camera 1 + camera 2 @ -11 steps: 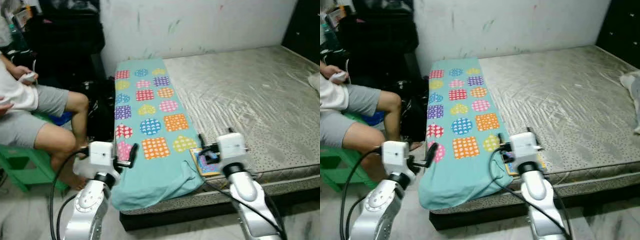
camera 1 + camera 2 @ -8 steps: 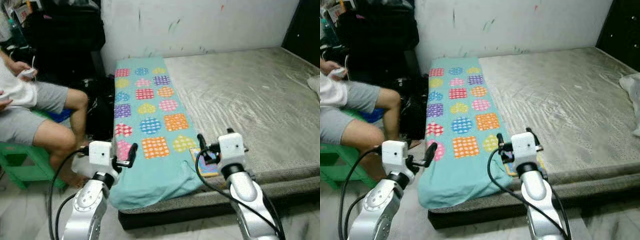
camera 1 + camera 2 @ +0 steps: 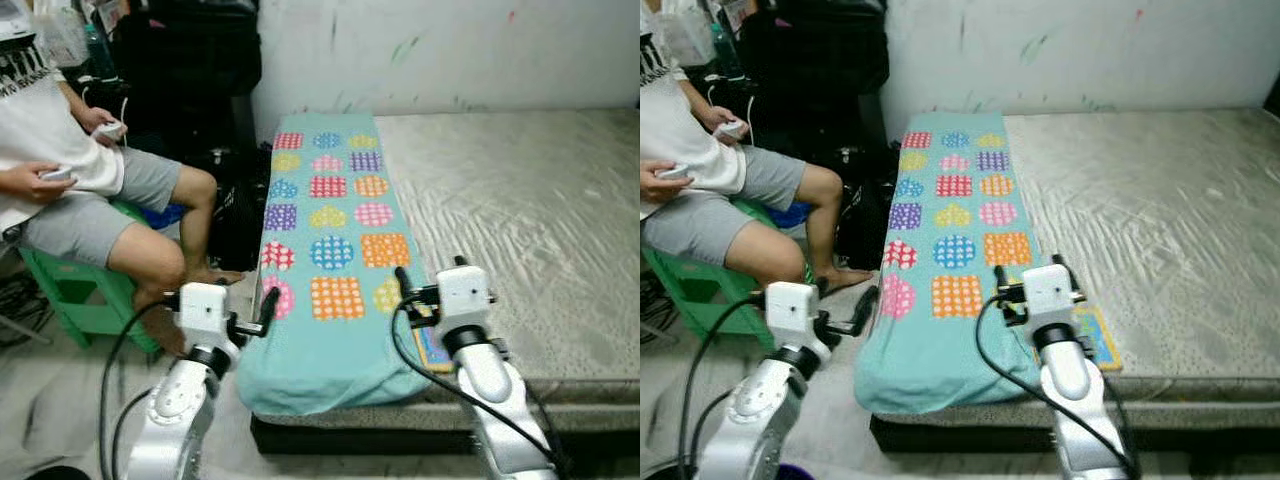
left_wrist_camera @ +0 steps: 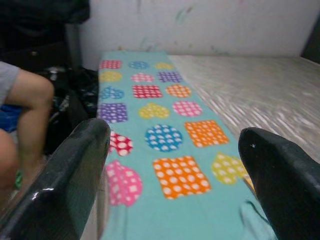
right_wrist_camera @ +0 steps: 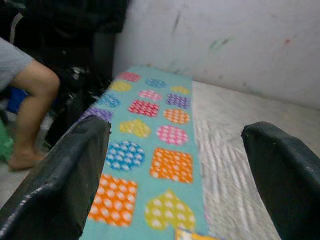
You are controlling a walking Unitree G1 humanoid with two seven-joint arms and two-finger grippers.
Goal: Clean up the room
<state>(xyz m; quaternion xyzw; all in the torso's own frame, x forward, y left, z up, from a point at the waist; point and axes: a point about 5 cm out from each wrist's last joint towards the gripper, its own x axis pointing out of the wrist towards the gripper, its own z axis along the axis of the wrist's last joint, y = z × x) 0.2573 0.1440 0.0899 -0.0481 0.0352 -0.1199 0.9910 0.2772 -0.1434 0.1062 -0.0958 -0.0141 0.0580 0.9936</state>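
Both hands spread, holding nothing — left hand (image 3: 268, 305) off the bed's (image 3: 520, 200) near-left corner, right hand (image 3: 403, 285) over the teal blanket (image 3: 330, 250); no writing legible.

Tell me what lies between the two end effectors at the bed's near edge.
The teal blanket with coloured dotted patches fills the stretch between the left end effector and the right end effector, draped over the mattress edge, as the left eye view shows.

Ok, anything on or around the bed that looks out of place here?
The teal patterned blanket lies as a long strip along the mattress edge, its near end bunched and drooping over the corner. A colourful book sits at the mattress's front edge, partly on top of the blanket. Both claws, left claw and right claw, are open and hold nothing.
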